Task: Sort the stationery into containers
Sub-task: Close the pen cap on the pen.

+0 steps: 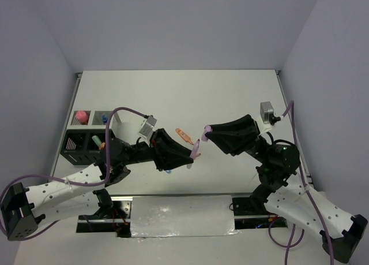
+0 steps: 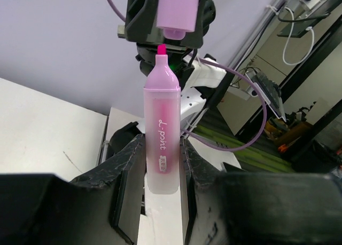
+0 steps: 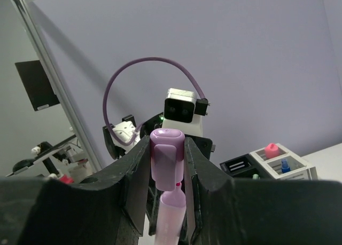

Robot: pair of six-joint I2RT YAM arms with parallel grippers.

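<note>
My left gripper (image 1: pixel 193 156) is shut on the body of a pale purple highlighter (image 1: pixel 197 149) and holds it above the table's middle; in the left wrist view it (image 2: pixel 162 133) stands between my fingers (image 2: pixel 133 165) with its pink tip bare. My right gripper (image 1: pixel 206 133) faces it and is shut on the purple cap (image 3: pixel 167 159), which sits just off the tip; the body (image 3: pixel 172 213) shows below it. The organizer (image 1: pixel 74 142) stands at the left with a pink-capped tube (image 1: pixel 81 115) and a blue-capped bottle (image 1: pixel 104 119) in its white compartments.
An orange pen-like item (image 1: pixel 183 134) lies on the table near the two grippers. A small blue item (image 1: pixel 168 172) peeks out under my left arm. Green and orange items (image 1: pixel 99 142) stand in a black compartment. The organizer also shows in the right wrist view (image 3: pixel 243 165).
</note>
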